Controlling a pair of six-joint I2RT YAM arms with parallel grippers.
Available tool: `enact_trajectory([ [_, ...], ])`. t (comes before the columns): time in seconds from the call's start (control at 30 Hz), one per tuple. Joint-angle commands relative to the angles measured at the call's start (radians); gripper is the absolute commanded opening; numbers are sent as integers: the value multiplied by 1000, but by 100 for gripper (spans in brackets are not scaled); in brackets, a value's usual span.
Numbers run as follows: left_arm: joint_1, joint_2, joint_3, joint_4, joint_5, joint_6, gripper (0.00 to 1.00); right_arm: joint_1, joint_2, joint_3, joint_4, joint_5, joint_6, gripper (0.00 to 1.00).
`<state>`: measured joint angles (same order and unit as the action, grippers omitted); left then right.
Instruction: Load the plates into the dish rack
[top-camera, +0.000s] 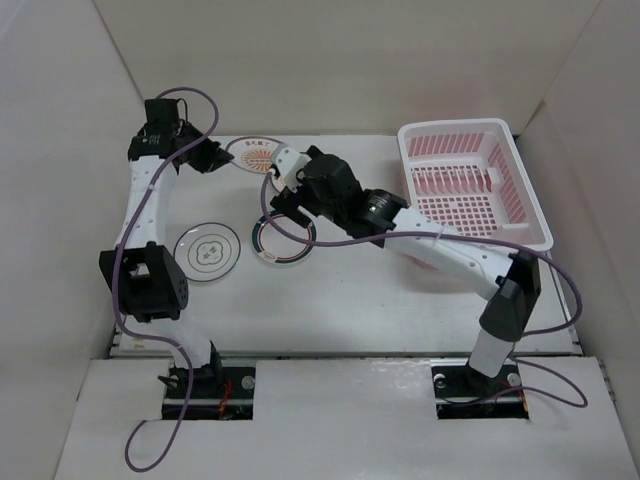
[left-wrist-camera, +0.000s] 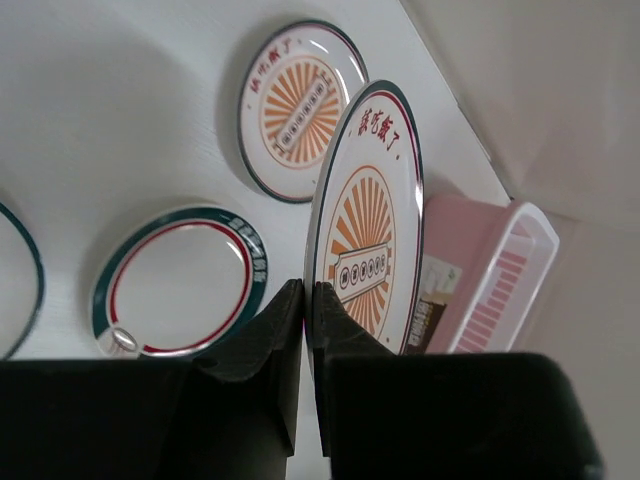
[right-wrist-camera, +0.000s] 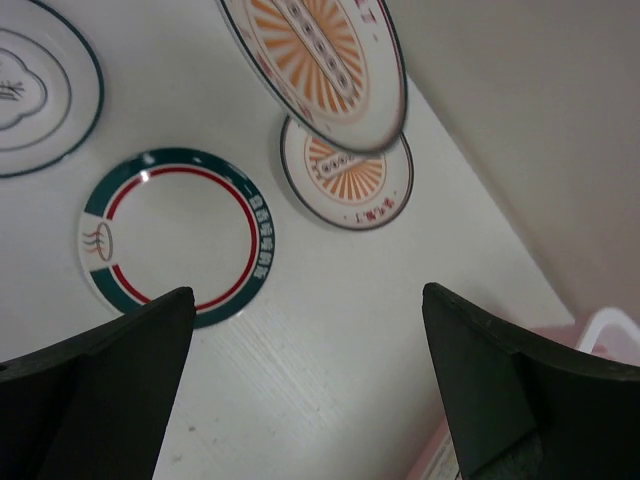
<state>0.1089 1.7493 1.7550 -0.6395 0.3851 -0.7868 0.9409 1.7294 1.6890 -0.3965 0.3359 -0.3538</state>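
The white table (top-camera: 380, 310) carries a pink dish rack (top-camera: 455, 128) at two o'clock, a sunburst plate (top-camera: 255, 152) at eleven, a ringed plate (top-camera: 207, 251) at nine and a green-rimmed plate (right-wrist-camera: 175, 235) near centre.

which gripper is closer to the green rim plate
Right. The right gripper hovers open high above the table, nearer the green rim plate. The left gripper is farther off to the far left, shut on a sunburst plate held on edge.

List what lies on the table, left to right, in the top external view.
Round white plate with thin dark ring, round white plate with dark green rim band, round white plate with sunburst print, rectangular pink plastic dish rack.
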Motion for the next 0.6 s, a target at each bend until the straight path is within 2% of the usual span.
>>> enact_trajectory([
  [0.0, -37, -100, 1, 11, 63, -103, 0, 19, 31, 113, 107, -43, -102, 99],
  [0.23, -99, -143, -44, 15, 123, -138, 0, 39, 107, 153, 139, -43, -123, 99],
  [0.4, -172, -163, -65, 26, 141, -147, 0, 39, 166, 167, 174, 57, -157, 99],
  [0.5, -198, -172, -74, 26, 141, -157, 0, 39, 197, 192, 174, 92, -166, 95],
  [0.57, -198, -172, -83, 26, 141, -157, 0, 39, 208, 192, 174, 92, -166, 88],
])
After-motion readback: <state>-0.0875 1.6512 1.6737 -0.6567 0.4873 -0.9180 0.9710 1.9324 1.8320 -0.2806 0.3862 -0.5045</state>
